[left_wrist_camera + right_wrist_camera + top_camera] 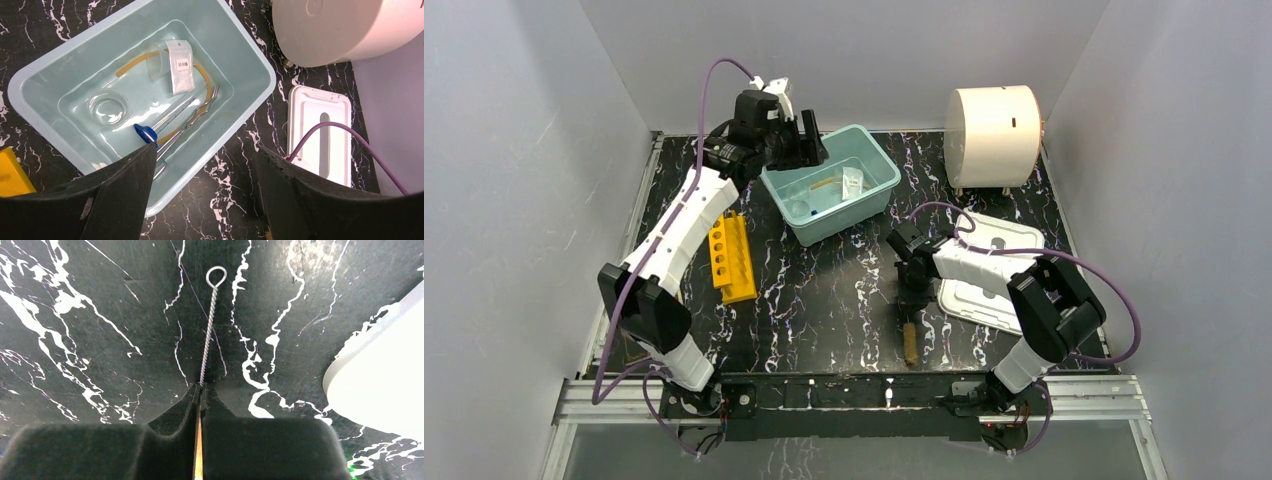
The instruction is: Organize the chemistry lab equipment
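Note:
A brown bristle brush [910,343] lies on the black marbled table, and my right gripper [912,305] is shut on its twisted wire handle [210,325]. The handle's loop points away from the closed fingertips [201,387]. Over the near left corner of the teal bin [844,222] my left gripper [809,140] hovers open and holds nothing. Inside the bin [240,45] lie a clear round dish [107,107], a blue cap [145,134], metal tongs [200,107], a tan rubber tube [132,65] and a small plastic bag [181,67]. The left gripper [206,150] touches none of them.
A yellow rack [732,258] lies left of the bin. At the back right stands the big white cylinder [992,135]. A flat white lid [989,240] lies just right of the right gripper, close to its fingers [380,390].

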{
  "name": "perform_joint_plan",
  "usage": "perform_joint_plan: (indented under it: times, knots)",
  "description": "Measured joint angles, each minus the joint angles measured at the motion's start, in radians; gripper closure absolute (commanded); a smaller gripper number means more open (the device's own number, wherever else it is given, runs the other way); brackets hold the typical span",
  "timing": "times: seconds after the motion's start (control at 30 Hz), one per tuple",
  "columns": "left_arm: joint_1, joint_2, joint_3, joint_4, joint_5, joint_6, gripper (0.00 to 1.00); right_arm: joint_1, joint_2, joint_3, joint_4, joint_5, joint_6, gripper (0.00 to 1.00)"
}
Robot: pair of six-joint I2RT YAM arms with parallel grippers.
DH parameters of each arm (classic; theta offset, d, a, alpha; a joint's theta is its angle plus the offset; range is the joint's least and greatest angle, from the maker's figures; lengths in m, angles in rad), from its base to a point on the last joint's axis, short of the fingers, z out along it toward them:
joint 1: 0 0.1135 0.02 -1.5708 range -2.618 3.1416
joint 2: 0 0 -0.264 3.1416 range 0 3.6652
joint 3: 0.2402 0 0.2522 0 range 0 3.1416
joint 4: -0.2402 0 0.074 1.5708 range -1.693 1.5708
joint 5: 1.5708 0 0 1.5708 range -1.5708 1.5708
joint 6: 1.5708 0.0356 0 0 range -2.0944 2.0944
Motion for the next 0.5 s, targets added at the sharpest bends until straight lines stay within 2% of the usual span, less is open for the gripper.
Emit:
perform_joint_plan:
  times: [0.03,0.27,0.5]
  knots:
    - [0.000,-0.008,-0.007,-0.001,-0.003,0.000,0.28,0.000,0.000,0.000,0.003,0.004,-0.002,1.00]
    - [0.000,-0.091,-0.111,0.027,-0.013,-0.005,0.27,0.000,-0.035,0.012,0.092,0.016,-0.053,1.00]
    - [0.000,-0.238,-0.269,0.122,0.012,-0.034,0.17,-0.005,-0.167,0.078,0.262,-0.018,-0.137,1.00]
